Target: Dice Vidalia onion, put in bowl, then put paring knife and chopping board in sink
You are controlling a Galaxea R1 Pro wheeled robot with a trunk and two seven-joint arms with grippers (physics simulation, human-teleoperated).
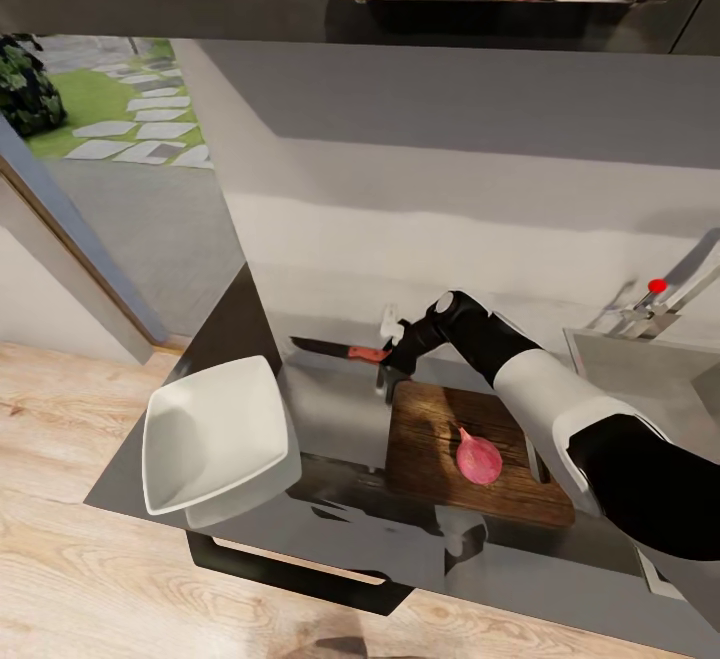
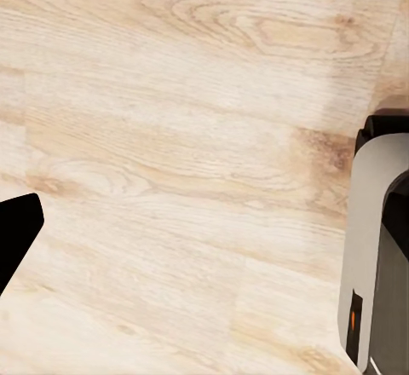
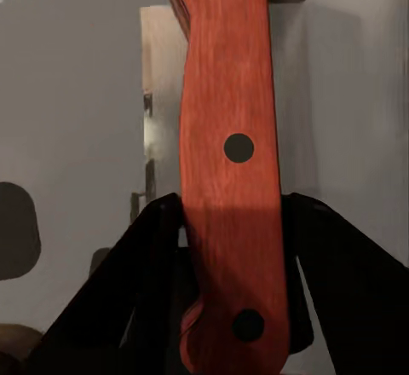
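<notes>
Head view: my right hand [image 1: 388,357] grips the paring knife [image 1: 332,348] by its red handle – blade pointing left, beyond the chopping board [image 1: 440,444].
Onion [image 1: 477,458]: on the board.
Bowl [image 1: 215,434]: left, on the table [image 1: 330,409].
Left hand: empty.

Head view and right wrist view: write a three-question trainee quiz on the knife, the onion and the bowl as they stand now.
1. True or false: the onion lies on the chopping board.
2. Multiple choice: what does the right gripper hold? A) the bowl B) the knife C) the tap
3. Fill in: the white bowl sits on the countertop toward the robot's ____ of the board.

Key:
1. True; it is pink and rests on the wood.
2. B; the black fingers flank the red handle of the knife.
3. left.
</notes>
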